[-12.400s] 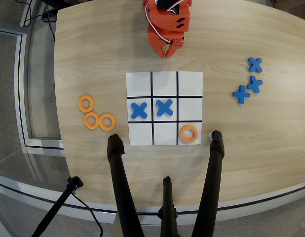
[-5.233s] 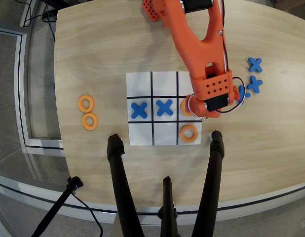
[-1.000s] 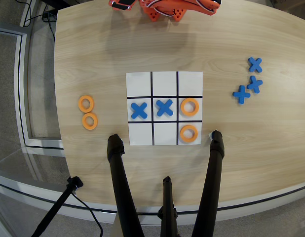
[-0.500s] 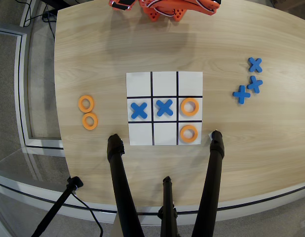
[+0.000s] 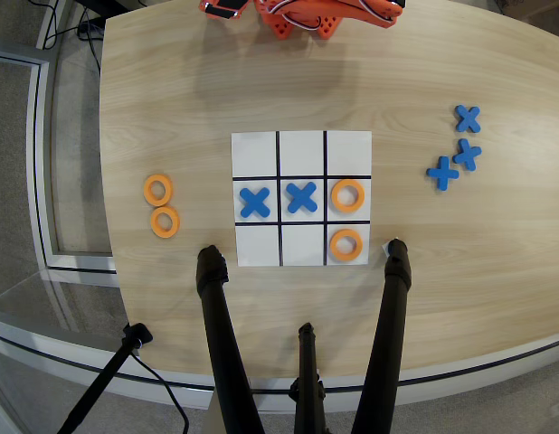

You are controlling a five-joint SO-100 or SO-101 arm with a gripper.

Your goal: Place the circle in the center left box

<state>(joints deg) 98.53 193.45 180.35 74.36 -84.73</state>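
Observation:
In the overhead view an orange circle [image 5: 348,195] lies flat inside the middle-row end cell [image 5: 364,216] on the right side of the paper grid [image 5: 301,149]. That cell is the center right box; the other two middle-row cells hold blue crosses [image 5: 254,202] [image 5: 301,197]. Only a part of the orange arm [image 5: 298,13] shows at the table's top edge, folded back and far from the grid. Its gripper is partly in view.
A second orange ring [image 5: 345,243] sits in the bottom-right cell. Two more rings [image 5: 157,190] [image 5: 165,221] lie on the wood left of the grid. Three spare blue crosses [image 5: 467,154] lie at the right. Black tripod legs [image 5: 216,316] [image 5: 393,298] reach over the near edge.
One ring left the group at the left, the arm set it in the middle-row right cell, then drew back to the top edge. Nothing has moved in the last second.

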